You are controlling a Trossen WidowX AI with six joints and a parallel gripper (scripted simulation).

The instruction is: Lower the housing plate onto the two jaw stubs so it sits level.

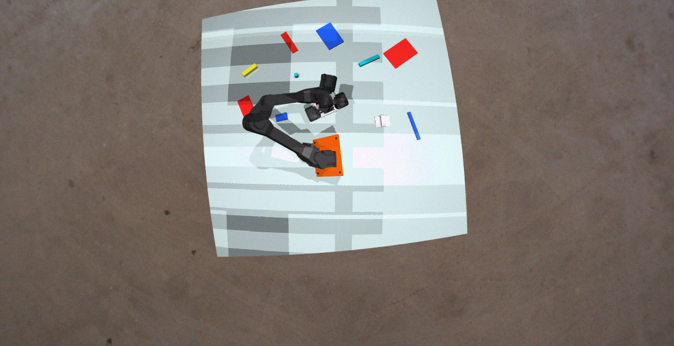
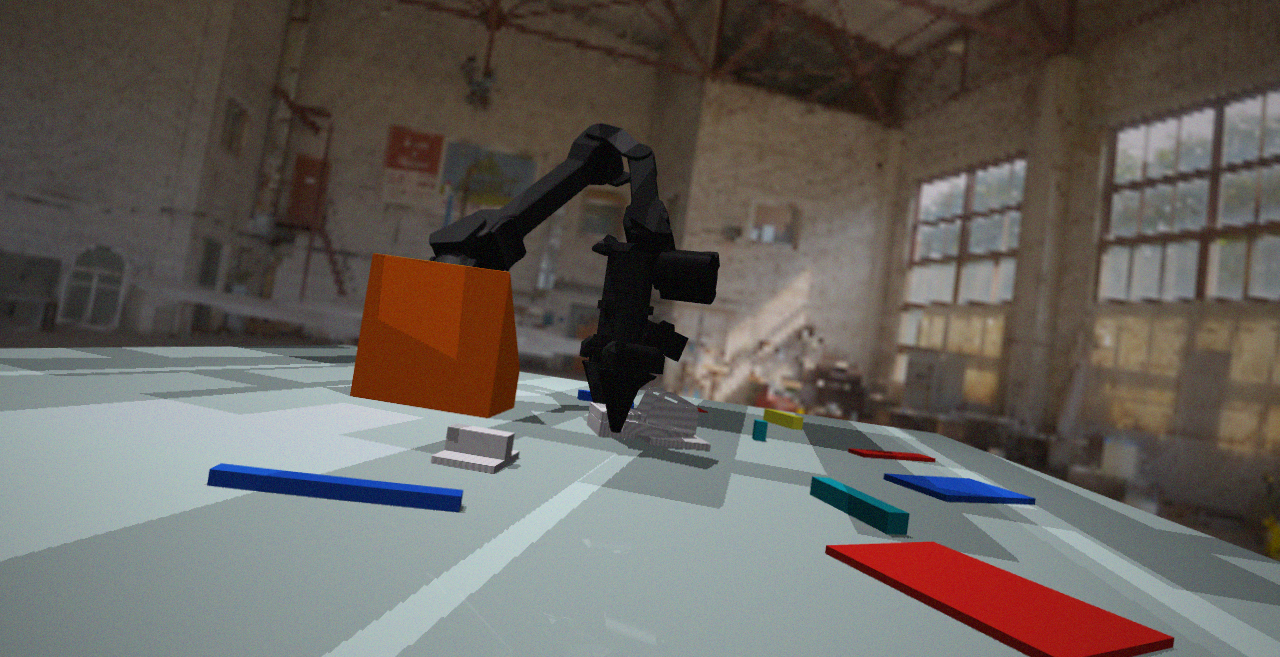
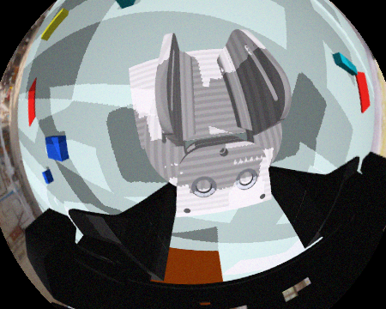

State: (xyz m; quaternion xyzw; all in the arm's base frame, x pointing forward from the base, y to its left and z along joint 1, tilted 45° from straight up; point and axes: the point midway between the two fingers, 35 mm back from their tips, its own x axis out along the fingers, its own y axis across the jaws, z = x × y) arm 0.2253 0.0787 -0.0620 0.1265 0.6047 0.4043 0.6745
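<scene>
The housing plate [image 3: 223, 165], pale grey with two ringed round holes, lies across the rear ends of the jaws in the wrist view. My gripper [image 3: 220, 178] [image 2: 616, 426] is shut on it, one black finger at each side, low at the table. The left jaw [image 3: 172, 92] and right jaw [image 3: 262, 86] stand upright and apart on the striped base [image 3: 142, 79], beyond the plate. The plate looks roughly level, with a dark gap under its far edge. The stubs and pins under it are hidden, so I cannot tell whether it is fully seated.
The orange arm mount [image 1: 328, 143] [image 2: 429, 331] stands close to the base. A small white stepped part [image 1: 382, 120] [image 2: 478, 449] and a blue bar [image 1: 413, 125] [image 2: 335, 487] lie to the right in the overhead view. Red, blue, teal and yellow pieces lie scattered around.
</scene>
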